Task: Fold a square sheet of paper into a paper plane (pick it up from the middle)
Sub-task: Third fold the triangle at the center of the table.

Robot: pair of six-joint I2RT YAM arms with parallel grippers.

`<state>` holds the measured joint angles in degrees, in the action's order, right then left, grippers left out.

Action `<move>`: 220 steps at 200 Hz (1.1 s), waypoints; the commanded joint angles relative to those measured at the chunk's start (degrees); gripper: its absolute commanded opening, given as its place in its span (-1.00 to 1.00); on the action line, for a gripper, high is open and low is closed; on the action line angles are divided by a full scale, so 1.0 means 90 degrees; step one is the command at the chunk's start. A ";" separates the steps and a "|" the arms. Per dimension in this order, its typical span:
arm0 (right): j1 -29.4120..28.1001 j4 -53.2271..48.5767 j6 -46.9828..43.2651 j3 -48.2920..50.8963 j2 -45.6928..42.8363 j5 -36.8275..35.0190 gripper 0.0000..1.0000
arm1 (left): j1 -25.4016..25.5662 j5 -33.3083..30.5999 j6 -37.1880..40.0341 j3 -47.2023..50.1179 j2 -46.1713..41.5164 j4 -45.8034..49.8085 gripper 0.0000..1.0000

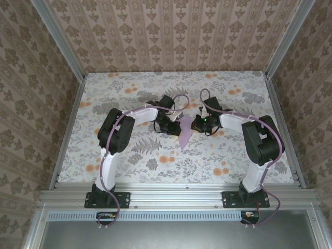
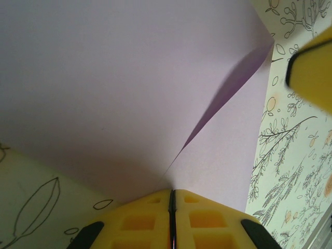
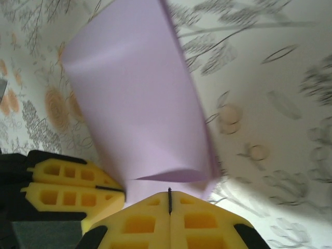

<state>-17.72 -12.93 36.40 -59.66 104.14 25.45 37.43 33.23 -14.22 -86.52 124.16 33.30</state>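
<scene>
Two robot arms meet over the middle of the floral worktop (image 1: 238,155), the left one pinching one side of the square sheet of paper (image 1: 184,134), already folded into a narrow lilac shape. The left gripper (image 1: 175,126) is closed tight on the sheet's left side. In its wrist view the yellow fingers press together on the lilac edge, and a sharp crease (image 2: 218,109) runs away from them towards the far corner of the paper. The right gripper (image 1: 196,124) is likewise shut, but empty, at the opposite side, its fingers meeting clear of the paper just beside those of its partner (whose yellow pads (image 3: 67,189) show at the left of the right wrist view).

The sheet lies directly between the two grippers, about midway between the worktop's left and right edges. Its long axis runs from the far edge towards the near edge, across the line joining the grippers, and its pointed end aims at the arms' bases. The left arm is nearer, since it already has hold. Whether the pointed end rests on the worktop or hangs just above it cannot be told. The next fold will probably need one gripper to press along that axis while the other anchors the sheet. The thin paper could slip or buckle during that fold.
</scene>
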 commanded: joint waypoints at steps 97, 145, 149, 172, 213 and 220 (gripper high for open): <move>0.0334 -0.0405 -0.0400 -0.0313 0.0715 -0.0452 -0.84 | -0.0041 -0.0738 0.0230 0.0210 0.0336 0.0435 -0.81; 0.0461 -0.0500 -0.0454 -0.0132 0.0245 -0.0353 -0.81 | -0.0048 -0.0734 0.0218 0.0230 0.0325 0.0421 -0.81; 0.0459 -0.0494 -0.0435 -0.0103 0.0188 -0.0307 -0.80 | -0.0049 -0.0724 0.0222 0.0231 0.0318 0.0421 -0.81; 0.0456 -0.0439 -0.0310 0.0101 -0.0117 -0.0183 -0.69 | -0.0052 -0.0696 0.0213 0.0219 0.0308 0.0402 -0.81; 0.0422 -0.0218 -0.0113 0.0117 -0.0120 0.0151 -0.50 | -0.0048 -0.0665 0.0214 0.0195 0.0337 0.0402 -0.82; 0.0397 -0.0204 -0.0100 0.0087 -0.0069 0.0197 -0.48 | -0.0048 -0.0669 0.0214 0.0201 0.0335 0.0392 -0.82</move>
<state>-13.56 -15.05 34.33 -59.16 103.94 24.86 37.43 33.30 -13.85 -86.52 124.16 33.28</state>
